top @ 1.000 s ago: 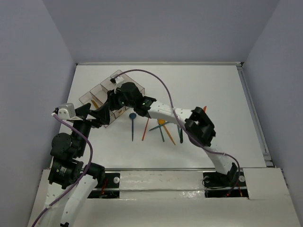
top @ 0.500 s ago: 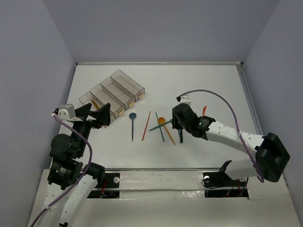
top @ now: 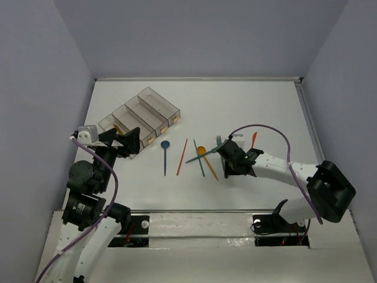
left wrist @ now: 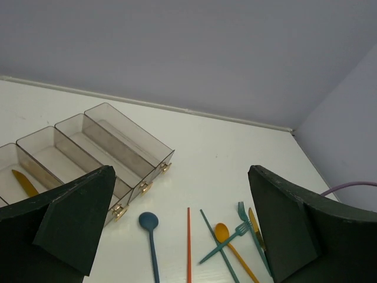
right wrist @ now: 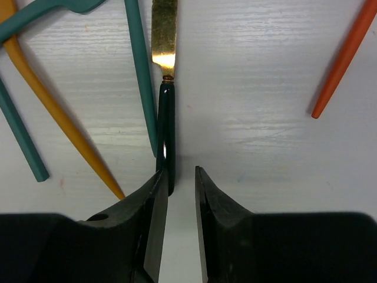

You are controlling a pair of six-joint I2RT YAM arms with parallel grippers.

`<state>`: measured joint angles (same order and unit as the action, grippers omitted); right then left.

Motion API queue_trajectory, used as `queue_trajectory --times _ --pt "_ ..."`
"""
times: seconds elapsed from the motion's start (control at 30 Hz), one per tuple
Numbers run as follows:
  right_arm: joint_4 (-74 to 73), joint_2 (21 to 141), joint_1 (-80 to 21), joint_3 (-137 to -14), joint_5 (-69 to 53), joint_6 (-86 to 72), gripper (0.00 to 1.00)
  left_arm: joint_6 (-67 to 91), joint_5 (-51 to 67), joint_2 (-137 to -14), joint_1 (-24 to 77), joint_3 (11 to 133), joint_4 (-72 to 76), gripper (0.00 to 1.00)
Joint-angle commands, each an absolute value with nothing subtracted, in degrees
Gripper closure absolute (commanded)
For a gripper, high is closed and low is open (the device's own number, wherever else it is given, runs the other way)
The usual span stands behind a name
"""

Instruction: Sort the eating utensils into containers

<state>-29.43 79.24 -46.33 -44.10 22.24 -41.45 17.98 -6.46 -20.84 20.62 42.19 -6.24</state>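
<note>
The containers (top: 141, 116), four joined clear bins, sit at the back left; they also show in the left wrist view (left wrist: 88, 141), and one end bin holds an orange utensil (left wrist: 23, 183). Loose utensils lie mid-table: a blue spoon (top: 165, 155), a red stick (top: 182, 157), a teal stick (top: 199, 158), an orange spoon (top: 206, 160) and a teal fork (top: 203, 155). My right gripper (right wrist: 179, 174) is low on the table, narrowly open, with the end of a dark green knife handle (right wrist: 166, 130) at its left fingertip. My left gripper (left wrist: 182, 236) is wide open and empty beside the bins.
An orange-red stick (top: 254, 139) lies alone to the right of the pile, also in the right wrist view (right wrist: 344, 59). A second teal fork handle (right wrist: 141, 76) lies close beside the knife. Raised table edges run along the back and right sides.
My right arm has swung from over the bins back to the utensil pile and come down at the dark green knife. My left gripper has shifted only slightly.
</note>
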Motion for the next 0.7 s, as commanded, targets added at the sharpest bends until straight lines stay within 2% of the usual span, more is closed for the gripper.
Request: queue_trajectory --times 0.0,0.17,0.33,0.47,0.67 --pt "-27.16 81.03 -45.79 -44.12 22.24 -42.45 0.7 18.28 -5.89 -21.45 20.92 41.92 -3.51 0.01" --pt "-26.54 80.16 -45.79 -44.47 22.94 -42.1 0.69 18.19 -5.36 -21.88 20.92 41.75 -3.34 0.01" --pt "-23.73 80.68 -45.79 -43.86 20.39 -41.75 0.64 18.28 -5.01 -22.59 20.92 41.75 -3.52 0.01" --pt "-22.68 82.79 -45.79 -43.42 18.9 -41.92 0.64 18.37 -5.18 -22.76 20.92 41.75 -3.43 0.01" --pt "-23.46 83.58 -45.79 -42.45 19.68 -43.33 0.69 19.07 -4.83 -23.47 20.92 41.49 -3.34 0.01"
